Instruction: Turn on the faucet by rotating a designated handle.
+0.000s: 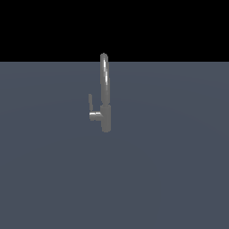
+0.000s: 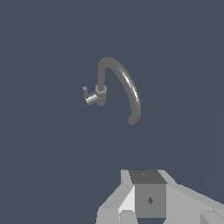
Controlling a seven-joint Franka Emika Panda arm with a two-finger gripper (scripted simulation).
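The faucet (image 1: 105, 107) is seen standing alone on a flat grey floor (image 1: 179, 179), roughly mid-scene in the exterior view. Its handle (image 1: 91, 103) is carried on a short stub on the exterior view's left of the body and is turned upward, parallel to the spout (image 1: 104, 76). No arm is seen in the exterior view.

Several risks can be judged from here. The handle is thin and small next to the tall arched spout, so the spout could be struck or caught instead if the approach is made from its arched side. Because the lever sits close to the body, a finger could be wedged between lever and spout rather than set around the lever. If the lever is pushed off its rotation arc, it may slip from contact and the faucet would be left off. In the wrist view the lever (image 2: 85, 92) is very small, so its exact angle is hard to read, and misalignment would follow.

The gripper (image 2: 131, 210) is shown only partly in the wrist view: part of its housing is visible, well apart from the faucet (image 2: 118, 83). Nothing is seen to be touched or held. Its fingertips are not visible, so it cannot be told how far apart the jaws stand.
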